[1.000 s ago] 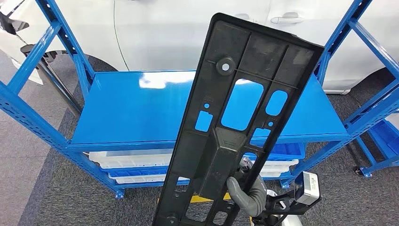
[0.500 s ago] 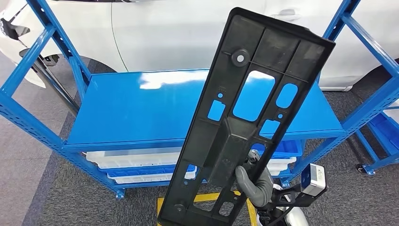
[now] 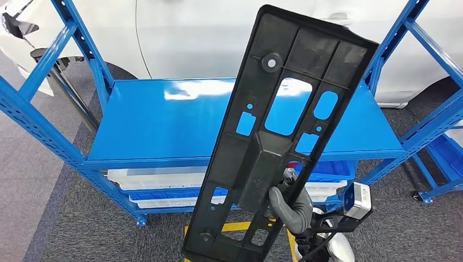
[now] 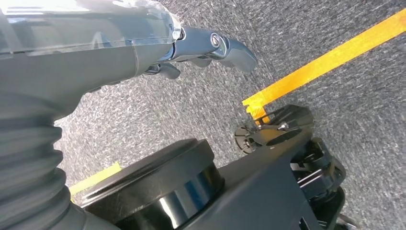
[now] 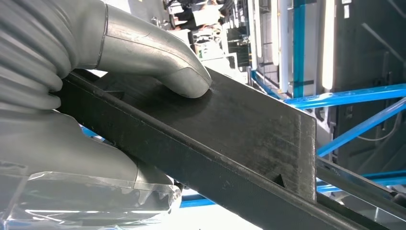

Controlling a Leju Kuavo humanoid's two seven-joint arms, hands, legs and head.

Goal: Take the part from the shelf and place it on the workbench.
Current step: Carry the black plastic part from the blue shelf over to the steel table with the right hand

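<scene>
While the right hand [image 3: 292,210] grips the long black part [image 3: 284,136] by its lower right edge, the part stands nearly on end in front of the blue shelf [image 3: 164,125], clear of the shelf board. Its long axis runs from low near the robot's body up and away, leaning to the right, so the top end points toward the white car [image 3: 218,38] behind the shelf. The ribbed, cut-out face is turned to the head camera, and blue shelf board shows through the openings. In the right wrist view the thick grey thumb [image 5: 158,62] presses flat on the part's [image 5: 230,129] dark surface, with the rest of the hand wrapped under its edge. White and blue trays [image 3: 158,185] lie on the lower shelf level. The left hand [image 4: 206,48] hangs over grey carpet with a yellow floor line [image 4: 325,62]; its fingers [image 4: 234,50] hold nothing and are loosely extended.
</scene>
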